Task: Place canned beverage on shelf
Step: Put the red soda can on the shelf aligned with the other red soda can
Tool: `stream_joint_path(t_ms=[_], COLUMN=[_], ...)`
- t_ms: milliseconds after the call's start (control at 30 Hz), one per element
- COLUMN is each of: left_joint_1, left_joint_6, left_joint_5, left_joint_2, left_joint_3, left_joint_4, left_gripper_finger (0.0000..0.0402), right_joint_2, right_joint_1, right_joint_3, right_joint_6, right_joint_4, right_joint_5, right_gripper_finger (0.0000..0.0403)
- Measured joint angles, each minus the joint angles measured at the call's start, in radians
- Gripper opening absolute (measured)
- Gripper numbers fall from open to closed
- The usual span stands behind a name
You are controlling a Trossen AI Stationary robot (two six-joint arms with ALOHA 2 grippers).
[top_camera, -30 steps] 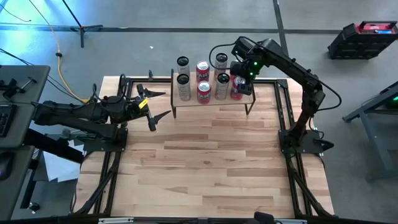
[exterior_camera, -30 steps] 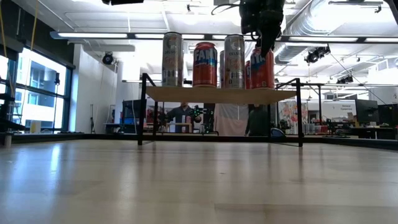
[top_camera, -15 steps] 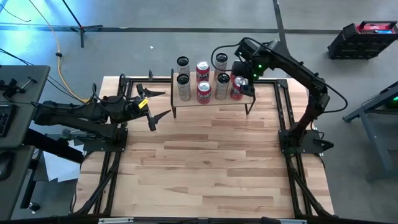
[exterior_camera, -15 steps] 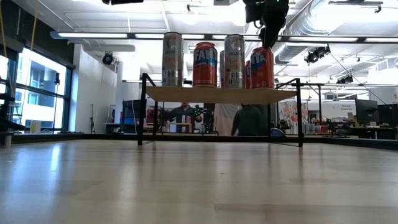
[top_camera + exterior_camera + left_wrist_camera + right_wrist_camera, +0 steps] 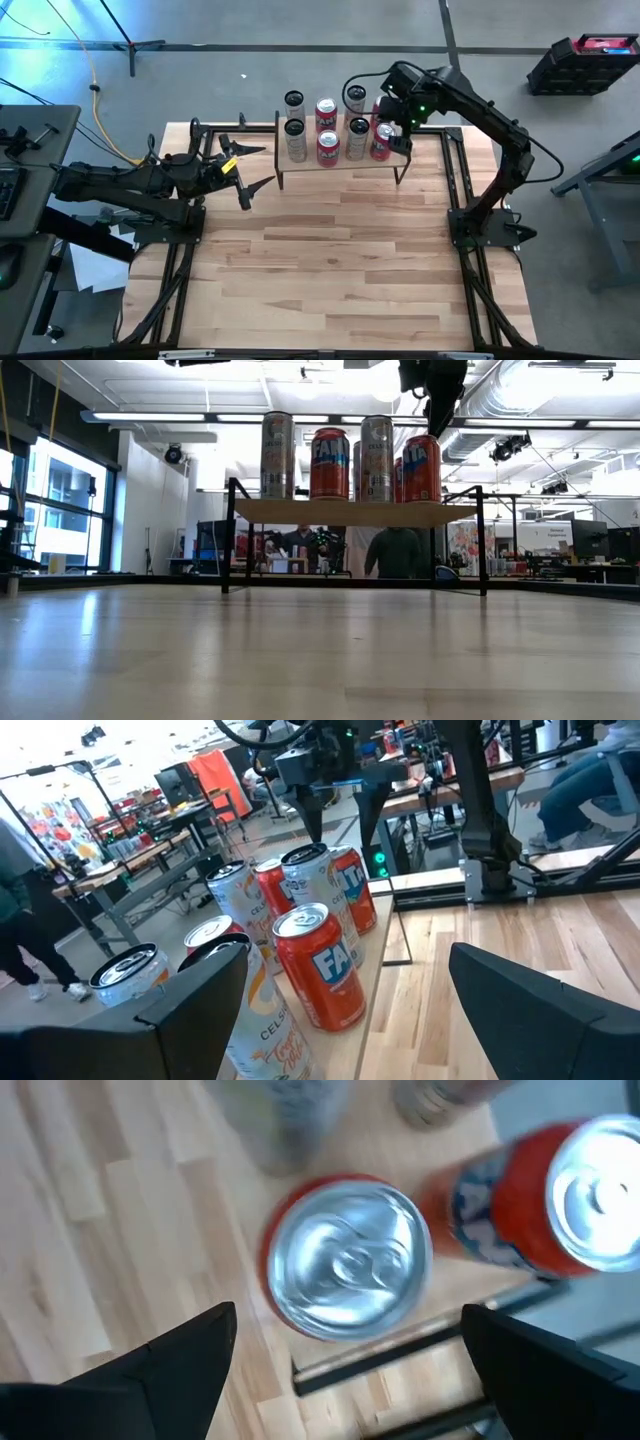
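Note:
The shelf (image 5: pixel 306 163), a low rack with a light plank top and black legs, stands at the table's far edge; it also shows in the low view (image 5: pixel 350 512). Several red and silver cans stand upright on it. A red can (image 5: pixel 345 1260) stands at its right end (image 5: pixel 421 468). My right gripper (image 5: pixel 348 1310) is open right above this can, fingers pointing down on either side of its top and clear of it (image 5: pixel 440 395). My left gripper (image 5: pixel 268 166) is open and empty, left of the shelf, pointing at it.
A second red can (image 5: pixel 560 1200) stands right behind the right-end can. The nearest cans to my left gripper are a red one (image 5: pixel 320 970) and silver ones. The bare wooden table top (image 5: pixel 340 260) stretches in front of the shelf. People stand in the room behind.
My right gripper has gone straight up from the red can at the shelf's right end. Its fingers reached down over the can's top before and now stand clear above it. The can stays upright on the shelf.

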Motion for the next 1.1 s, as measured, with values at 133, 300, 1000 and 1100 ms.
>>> stream_joint_path(t_ms=[133,300,1000,1100], left_joint_1=[0.000,0.000,0.000,0.000], left_joint_6=[-0.001,0.004,-0.002,-0.004], left_joint_5=[-0.002,-0.007,-0.029,-0.029], left_joint_2=[0.001,-0.001,-0.016,-0.016], left_joint_3=[0.009,0.013,0.014,0.014], left_joint_4=[-0.006,-0.007,0.016,0.015], left_gripper_finger=[0.0340,0.0340,0.0340,0.0340], right_joint_2=[-0.003,-0.025,-0.026,-0.017], right_joint_1=[0.001,0.013,0.038,0.038], right_joint_3=[0.000,0.000,0.000,-0.001], right_joint_6=[0.043,0.052,0.128,0.124], right_joint_4=[-0.017,-0.024,0.088,0.079], right_joint_5=[0.078,0.101,0.153,0.150], right_gripper_finger=[0.0371,0.0371,0.0371,0.0371])
